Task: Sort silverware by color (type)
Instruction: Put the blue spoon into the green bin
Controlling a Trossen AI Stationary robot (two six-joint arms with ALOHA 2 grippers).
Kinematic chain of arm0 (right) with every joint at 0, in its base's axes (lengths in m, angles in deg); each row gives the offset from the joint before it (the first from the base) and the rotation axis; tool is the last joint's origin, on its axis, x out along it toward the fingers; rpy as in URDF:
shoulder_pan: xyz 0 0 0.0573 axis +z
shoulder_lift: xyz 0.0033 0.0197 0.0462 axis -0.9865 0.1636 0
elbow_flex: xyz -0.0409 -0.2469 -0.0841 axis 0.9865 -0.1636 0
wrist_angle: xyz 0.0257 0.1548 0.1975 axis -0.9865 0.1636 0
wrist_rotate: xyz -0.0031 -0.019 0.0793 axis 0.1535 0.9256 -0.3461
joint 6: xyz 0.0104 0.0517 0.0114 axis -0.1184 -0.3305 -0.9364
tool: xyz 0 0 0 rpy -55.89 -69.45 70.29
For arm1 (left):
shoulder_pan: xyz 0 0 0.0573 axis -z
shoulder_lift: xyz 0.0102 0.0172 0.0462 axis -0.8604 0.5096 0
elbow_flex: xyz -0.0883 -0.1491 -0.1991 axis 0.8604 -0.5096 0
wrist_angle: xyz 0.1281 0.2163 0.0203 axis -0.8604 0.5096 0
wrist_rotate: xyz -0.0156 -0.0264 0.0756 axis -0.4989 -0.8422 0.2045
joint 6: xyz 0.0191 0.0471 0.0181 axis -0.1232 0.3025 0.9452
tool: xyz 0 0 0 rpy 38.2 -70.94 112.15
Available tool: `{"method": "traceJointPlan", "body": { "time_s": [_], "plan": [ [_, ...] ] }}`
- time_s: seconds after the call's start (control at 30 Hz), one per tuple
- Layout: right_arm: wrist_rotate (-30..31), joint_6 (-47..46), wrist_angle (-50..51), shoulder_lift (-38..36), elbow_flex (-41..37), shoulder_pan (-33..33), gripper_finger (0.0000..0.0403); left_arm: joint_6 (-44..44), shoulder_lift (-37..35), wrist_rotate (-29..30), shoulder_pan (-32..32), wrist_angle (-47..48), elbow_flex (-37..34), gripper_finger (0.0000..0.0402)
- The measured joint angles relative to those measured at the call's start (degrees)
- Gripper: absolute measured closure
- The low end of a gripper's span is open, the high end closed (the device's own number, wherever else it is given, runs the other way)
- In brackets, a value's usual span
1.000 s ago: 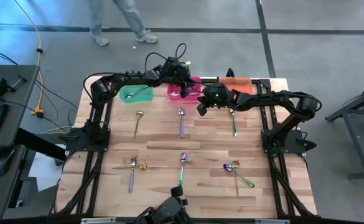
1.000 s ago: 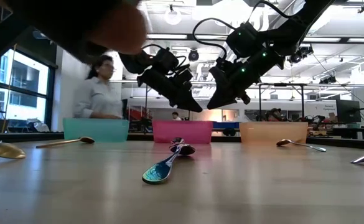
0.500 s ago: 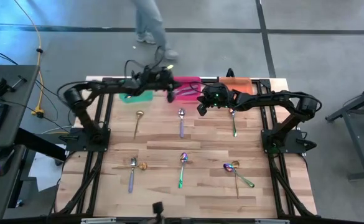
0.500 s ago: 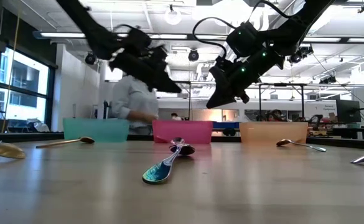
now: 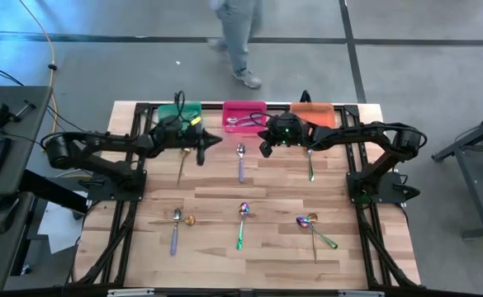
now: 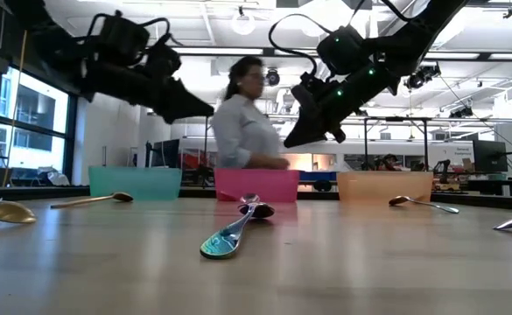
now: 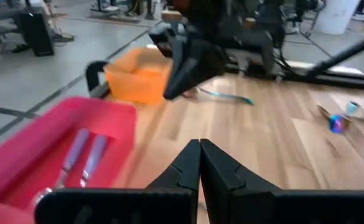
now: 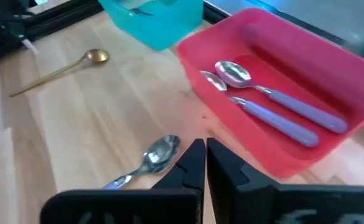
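Note:
Several slim spoons lie flat on the wooden table: a gold one (image 5: 182,163), a lavender one (image 5: 240,162) and a green one (image 5: 310,162) in the far row, with more in the near row (image 5: 241,223). Two lavender spoons (image 8: 275,106) lie in the pink bin (image 5: 243,116). My left gripper (image 5: 201,155) hovers shut and empty between the gold and lavender spoons. My right gripper (image 5: 264,147) hangs shut and empty just right of the pink bin's near corner, to the right of the lavender spoon's bowl (image 8: 160,152).
The teal bin (image 5: 180,112), the pink bin and the orange bin (image 5: 311,112) stand in a row at the far edge. A person (image 6: 247,122) walks behind the table. Bare wood lies between the two rows of spoons.
My left gripper has swung from above the pink bin toward the table's left and a little toward the near edge, closing on the way. My right gripper has kept nearly still. The person behind the table has walked from left to right.

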Motion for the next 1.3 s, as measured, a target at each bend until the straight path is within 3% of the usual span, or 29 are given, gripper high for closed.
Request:
{"method": "traceJointPlan", "body": {
  "time_s": [0.33,0.63,0.73,0.93,1.03,1.13,1.3],
  "plan": [
    [0.2,-4.0,1.0,0.0,0.0,8.3,0.0403,-1.4,-1.1,0.2,3.1,-7.3,-10.8,0.0401],
    [1.3,-10.9,6.3,0.0,0.0,19.3,0.0387,-2.5,-1.0,0.1,4.3,-7.4,-14.5,0.0401],
    [1.6,-16.4,15.4,0.0,1.9,23.4,0.036,-1.7,-1.0,0.1,5.2,-6.4,-14.5,0.0401],
    [3.7,-30.7,48.9,0.0,12.8,32.7,0.0294,-0.9,-1.0,0.1,6.2,-6.4,-14.5,0.0401],
    [2.6,-38.4,60.8,0.0,16.2,37.7,0.0267,-0.1,-1.0,0.1,6.3,-6.4,-14.5,0.0401],
    [-2.1,-46.0,65.7,-0.1,16.2,42.7,0.0251,0.0,-1.0,0.1,6.3,-6.4,-14.5,0.0401],
    [-7.2,-57.6,62.5,-0.1,11.6,51.4,0.0246,0.0,-1.0,0.1,6.3,-6.4,-14.5,0.0401]
  ]
}}
